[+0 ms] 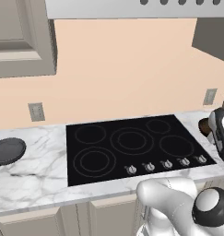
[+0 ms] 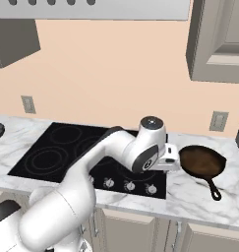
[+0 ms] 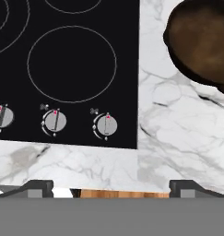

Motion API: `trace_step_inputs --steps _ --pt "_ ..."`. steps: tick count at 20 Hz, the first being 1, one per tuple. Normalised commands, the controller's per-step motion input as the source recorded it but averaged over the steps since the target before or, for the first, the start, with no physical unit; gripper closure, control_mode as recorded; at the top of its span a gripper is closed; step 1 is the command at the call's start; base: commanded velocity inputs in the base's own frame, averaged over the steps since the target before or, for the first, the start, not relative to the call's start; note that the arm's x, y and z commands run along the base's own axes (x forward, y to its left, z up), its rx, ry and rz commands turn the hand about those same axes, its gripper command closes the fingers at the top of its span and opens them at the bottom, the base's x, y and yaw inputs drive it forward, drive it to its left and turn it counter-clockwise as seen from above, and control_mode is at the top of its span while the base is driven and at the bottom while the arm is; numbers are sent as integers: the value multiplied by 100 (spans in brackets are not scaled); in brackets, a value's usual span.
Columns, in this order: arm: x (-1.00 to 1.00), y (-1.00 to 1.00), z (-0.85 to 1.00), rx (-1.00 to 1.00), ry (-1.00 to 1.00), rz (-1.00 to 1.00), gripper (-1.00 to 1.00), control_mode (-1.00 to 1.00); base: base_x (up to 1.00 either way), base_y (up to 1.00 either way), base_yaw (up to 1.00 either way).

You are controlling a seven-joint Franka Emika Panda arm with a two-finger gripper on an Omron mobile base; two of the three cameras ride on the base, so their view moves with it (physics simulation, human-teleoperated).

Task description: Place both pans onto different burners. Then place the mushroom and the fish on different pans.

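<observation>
The rusty-brown pan (image 2: 202,161) lies on the marble counter to the right of the black cooktop (image 2: 42,157), its handle pointing to the front right. In the hand view this pan (image 3: 201,41) sits at the upper right. The dark grey pan (image 1: 7,151) rests on the counter far to the left of the cooktop. My gripper (image 3: 111,188) hangs open over the cooktop's front right corner, with nothing between its fingers, left of the brown pan. A burner (image 3: 72,63) ring lies just ahead of it. The mushroom and the fish are out of view.
Several silver knobs (image 1: 166,163) line the cooktop's front edge. Marble counter (image 1: 35,179) runs on both sides, and its front edge is close below the gripper. Wall cabinets and a range hood hang above. An outlet (image 1: 36,111) sits on the wall.
</observation>
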Motion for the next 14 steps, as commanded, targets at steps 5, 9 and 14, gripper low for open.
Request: trace_step_inputs --steps 5,9,14 --pt "26 -54 -3 0 1 -4 -100 -100 0 0 0" --pt "6 -52 -3 0 0 -3 -100 -100 0 0 0" --pt "3 -52 -6 0 0 -2 -100 -100 0 0 0"
